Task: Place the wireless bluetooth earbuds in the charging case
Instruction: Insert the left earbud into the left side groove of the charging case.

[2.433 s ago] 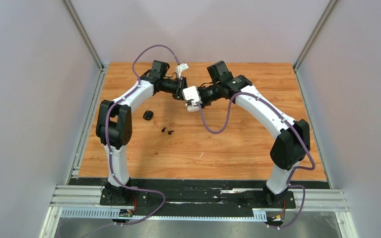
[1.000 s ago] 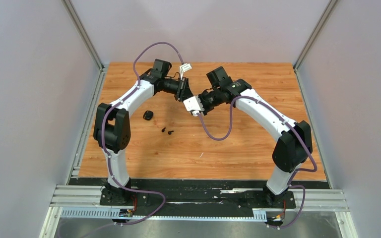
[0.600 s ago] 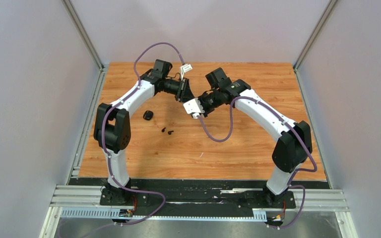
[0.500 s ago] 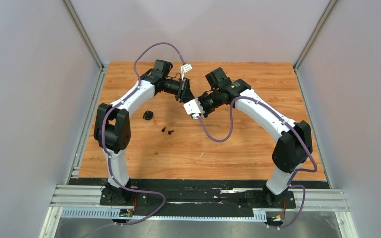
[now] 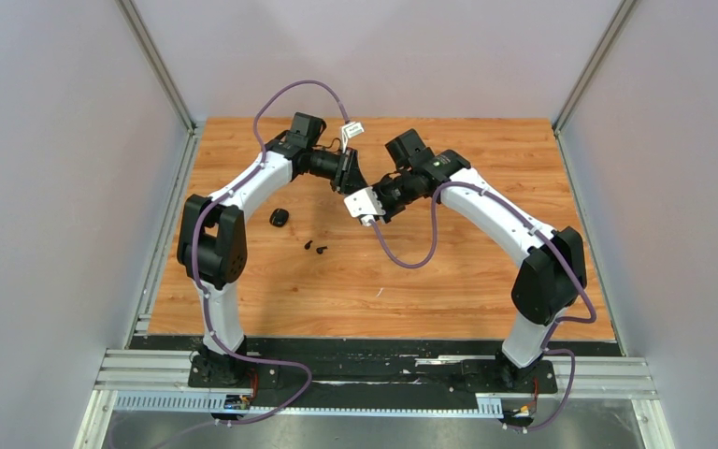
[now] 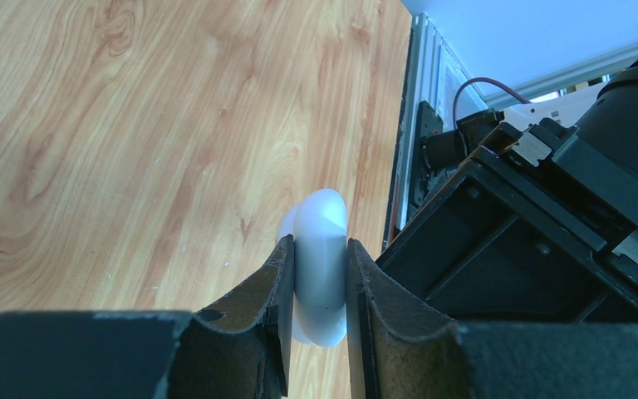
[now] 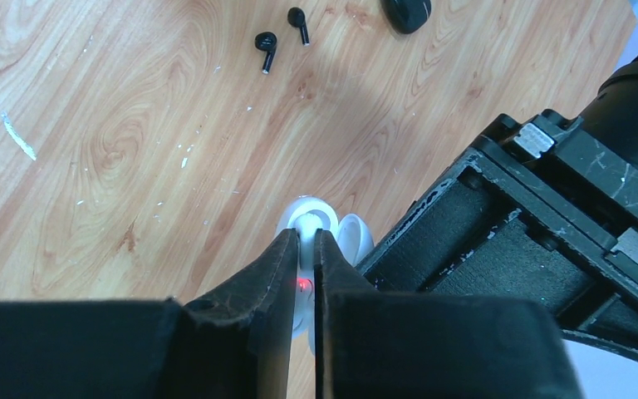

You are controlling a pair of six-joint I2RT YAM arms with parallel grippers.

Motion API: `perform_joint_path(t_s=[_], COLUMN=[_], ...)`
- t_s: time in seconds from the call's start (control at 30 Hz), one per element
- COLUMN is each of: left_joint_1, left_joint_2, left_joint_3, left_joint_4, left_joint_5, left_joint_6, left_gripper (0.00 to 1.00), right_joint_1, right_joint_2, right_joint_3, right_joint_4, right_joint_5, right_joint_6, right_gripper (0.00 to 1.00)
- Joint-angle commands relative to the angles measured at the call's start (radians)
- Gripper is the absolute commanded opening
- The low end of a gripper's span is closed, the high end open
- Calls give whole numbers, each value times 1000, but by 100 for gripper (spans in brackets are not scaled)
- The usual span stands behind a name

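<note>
The left pincer (image 6: 321,249) clamps the probably slippery white charging case (image 6: 320,216) by its broad sides; the right pincer (image 7: 306,241) is nearly closed around a tiny white earbud (image 7: 310,220), grip unclear.

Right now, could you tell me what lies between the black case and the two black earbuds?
Nothing: bare wood separates the black case from the black earbuds, as the top and right wrist views show.
</note>
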Motion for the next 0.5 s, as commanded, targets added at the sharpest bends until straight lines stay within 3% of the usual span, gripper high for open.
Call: perform_joint_path(t_s=[0.0, 0.47], left_joint_1=[-3, -3], left_joint_2=[-70, -60], left_joint_3=[33, 40], left_joint_4=[14, 11], left_joint_5=[34, 38], left_joint_6=[10, 9], left_gripper=[0, 0], right_joint_1=[13, 38], right_joint_2=[11, 11], right_joint_3=[24, 17], right_joint_4=[18, 96], right_joint_5=[22, 85], right_joint_6=[20, 101], right_gripper=[11, 12])
